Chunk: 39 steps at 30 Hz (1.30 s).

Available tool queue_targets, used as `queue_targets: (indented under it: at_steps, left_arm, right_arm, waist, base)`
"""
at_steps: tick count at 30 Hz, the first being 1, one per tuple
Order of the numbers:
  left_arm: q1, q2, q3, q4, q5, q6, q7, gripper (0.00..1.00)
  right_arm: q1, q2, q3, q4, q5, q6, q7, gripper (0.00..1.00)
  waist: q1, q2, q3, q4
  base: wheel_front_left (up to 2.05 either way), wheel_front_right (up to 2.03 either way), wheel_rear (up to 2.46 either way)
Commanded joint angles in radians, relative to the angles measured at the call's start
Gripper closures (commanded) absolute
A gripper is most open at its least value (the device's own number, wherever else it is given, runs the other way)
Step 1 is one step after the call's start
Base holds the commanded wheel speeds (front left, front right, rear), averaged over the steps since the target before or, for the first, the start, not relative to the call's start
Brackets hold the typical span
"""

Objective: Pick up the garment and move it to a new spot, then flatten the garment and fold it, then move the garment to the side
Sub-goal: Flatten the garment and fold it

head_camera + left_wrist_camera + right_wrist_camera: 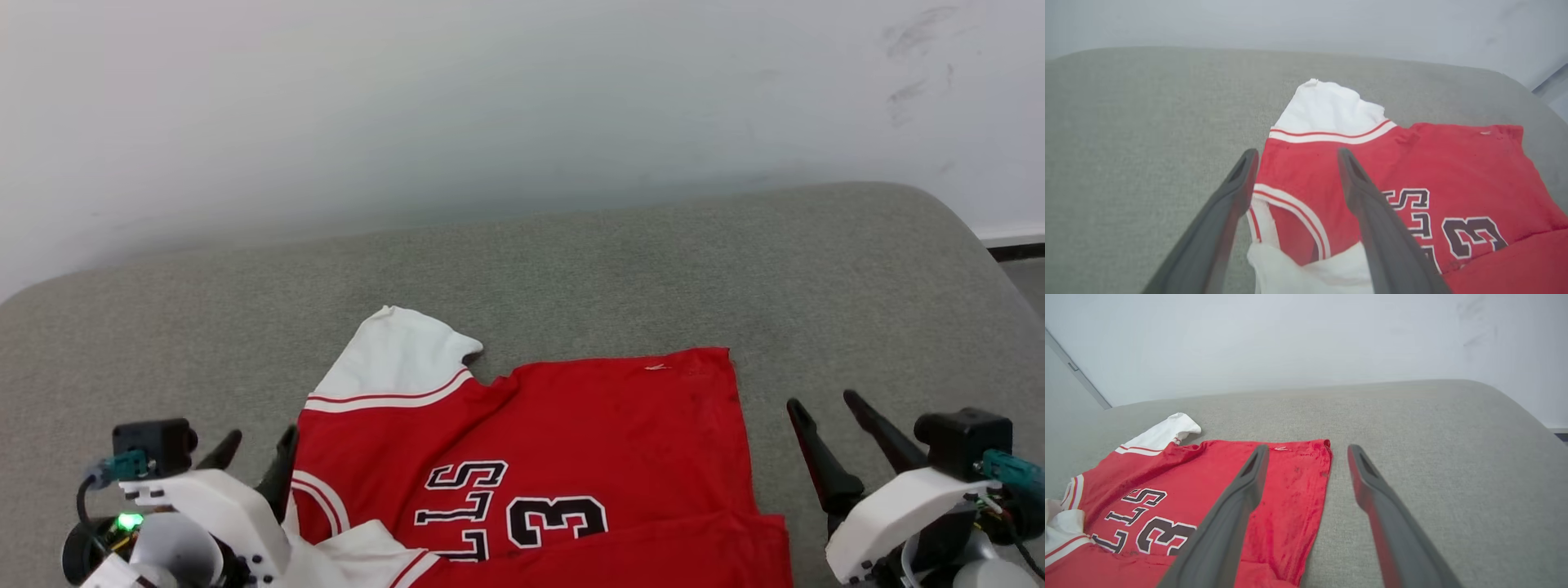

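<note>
Broad grey woven upholstered surface [571, 261], pale wall behind. Lying near its front edge, roughly flat: bright red jersey with white striped-trim sleeves [588, 425], long axis left to right (lettering sideways). Left gripper [260, 434]: jaws spread, empty, overlapping the sleeve-side edge, seemingly nearer. Right gripper [820, 400]: jaws spread, empty, just beside the opposite edge.

Garment [571, 425], red panel: black, white-outlined letters [461, 494] legible as "LLS", the rest covered by a fold of the cloth. Numeral [558, 521] "3", same style, at 3 o'clock of the letters. Small pale mark [656, 367] at 1 o'clock of the numeral, too small to read.
</note>
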Motion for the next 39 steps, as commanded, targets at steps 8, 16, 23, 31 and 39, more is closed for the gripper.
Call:
queue_targets:
  at_steps: [8, 16, 23, 31, 39]
  left_arm:
    - [-0.227, -0.052, 0.019, 0.1, 0.059, 0.001, -0.097, 0.0]
    - [-0.495, -0.022, -0.016, 0.258, 0.036, -0.086, 0.08, 0.0]
    - [-0.688, 0.031, -0.08, 0.384, -0.01, -0.174, 0.399, 0.0]
    - [-0.794, 0.104, -0.126, 0.452, 0.016, -0.151, 0.623, 0.0]
    - [-0.785, 0.125, -0.165, 0.521, -0.001, -0.109, 0.823, 0.0]
  right_arm:
    - [-0.088, 0.046, 0.006, -0.113, -0.073, 0.0, -0.068, 0.0]
    - [-0.171, 0.074, 0.018, -0.173, -0.071, 0.0, -0.076, 0.0]
    - [-0.201, 0.097, 0.026, -0.158, -0.057, 0.0, -0.096, 0.0]
    - [-0.212, 0.125, 0.046, -0.129, -0.025, 0.0, -0.132, 0.0]
    - [-0.225, 0.139, 0.065, -0.08, 0.008, 0.0, -0.173, 0.0]
  waist:
    - [0.0, 0.0, 0.123, -0.092]
    - [0.0, 0.0, 0.28, -0.162]
    - [0.0, 0.0, 0.35, -0.218]
    - [0.0, 0.0, 0.406, -0.278]
    - [0.0, 0.0, 0.451, -0.317]
  base:
    - [0.0, 0.0, 0.0]
    - [0.0, 0.0, 0.0]
    - [0.0, 0.0, 0.0]
    - [0.0, 0.0, 0.0]
    - [0.0, 0.0, 0.0]
